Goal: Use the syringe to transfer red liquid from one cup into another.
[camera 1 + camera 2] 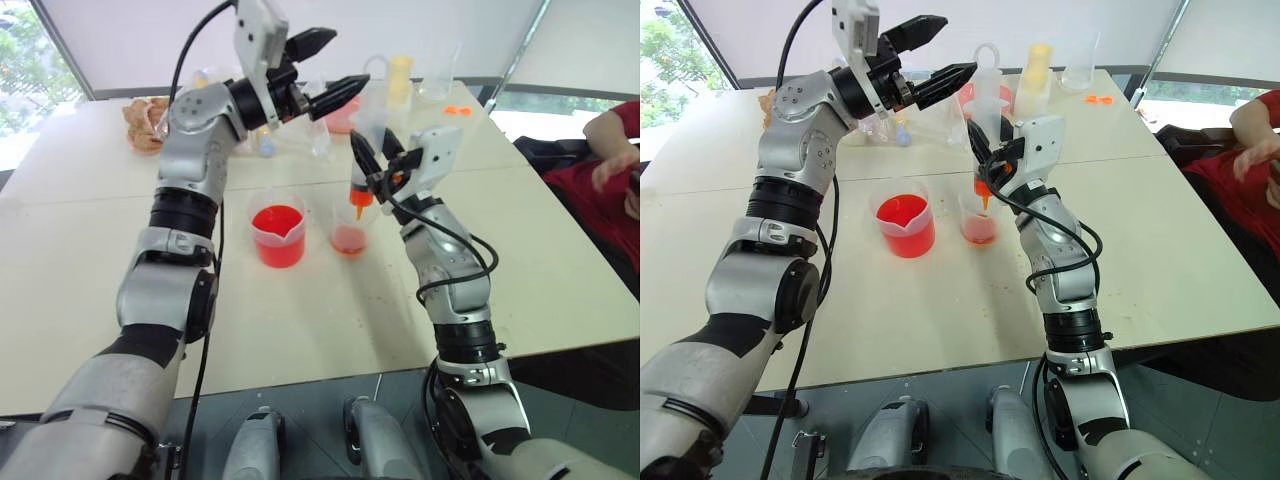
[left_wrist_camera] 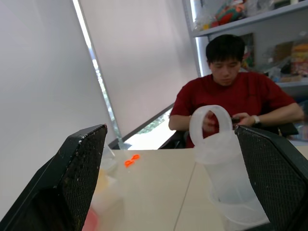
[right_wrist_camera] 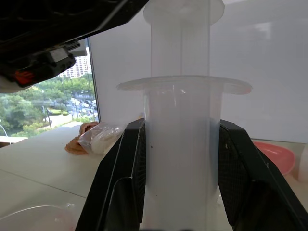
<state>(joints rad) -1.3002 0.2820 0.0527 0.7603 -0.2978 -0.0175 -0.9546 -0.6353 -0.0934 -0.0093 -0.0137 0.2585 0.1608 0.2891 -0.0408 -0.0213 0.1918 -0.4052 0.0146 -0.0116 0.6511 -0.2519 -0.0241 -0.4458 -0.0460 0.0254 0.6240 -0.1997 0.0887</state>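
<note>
Right tool grips syringe upright, tip in small cup; left tool open above, near plunger.

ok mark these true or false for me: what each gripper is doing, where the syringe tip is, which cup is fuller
1. The right gripper is shut on the syringe. True.
2. The left gripper holds the spouted cup. False: its jaws are open and empty, up by the plunger ring.
3. The syringe's orange tip is over the smaller cup. True.
4. The smaller cup holds more red liquid than the spouted cup. False: only its base is tinted.
</note>
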